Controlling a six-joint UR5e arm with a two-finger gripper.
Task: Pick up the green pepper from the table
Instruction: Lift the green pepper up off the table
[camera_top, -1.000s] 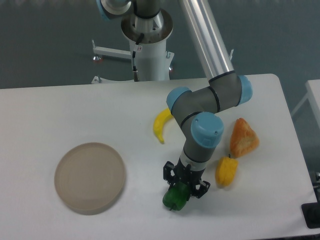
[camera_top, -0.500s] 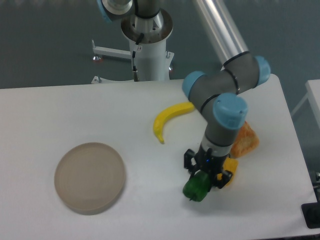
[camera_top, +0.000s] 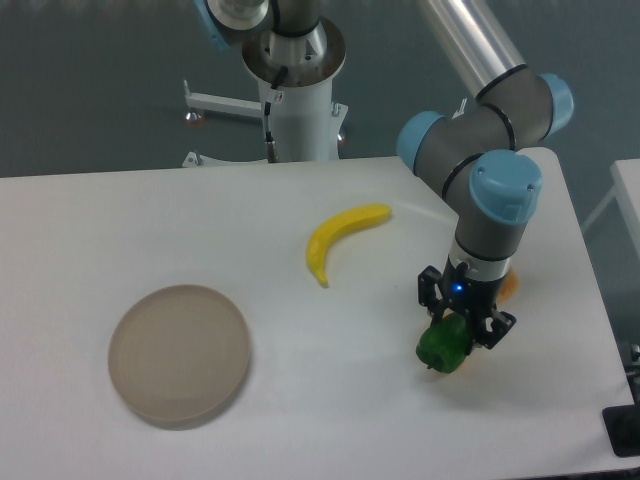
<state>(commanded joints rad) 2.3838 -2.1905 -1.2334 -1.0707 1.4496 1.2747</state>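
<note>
Since a second ago the arm has swung right across the table (camera_top: 150, 210), carrying the green pepper (camera_top: 443, 346) with it: the pepper sat well below the banana (camera_top: 340, 236) then, and now it hangs far off to the banana's lower right. The banana itself, half hidden under the elbow before, lies fully uncovered.

I read the gripper (camera_top: 462, 322) as closed on the pepper, its two black fingers narrow around the upper part of the fruit, which juts out below them. From this overhead view I cannot tell for sure how far the pepper sits above the tabletop, but it has travelled with the claw, so I judge it is off the surface and the grasp is holding.

That puts me in the carry stage: the pick itself looks done, and what is left is to confirm the lift. The wrist now covers the orange things that lay right of the banana; only a sliver of orange (camera_top: 510, 287) shows beside the wrist. The round beige plate (camera_top: 180, 355) lies well off to the banana's lower left, untouched.

For the next move I want a steady hold and a clean rise, with no squeeze change, because the glossy, lumpy skin could slip if the fingers loosen.
</note>
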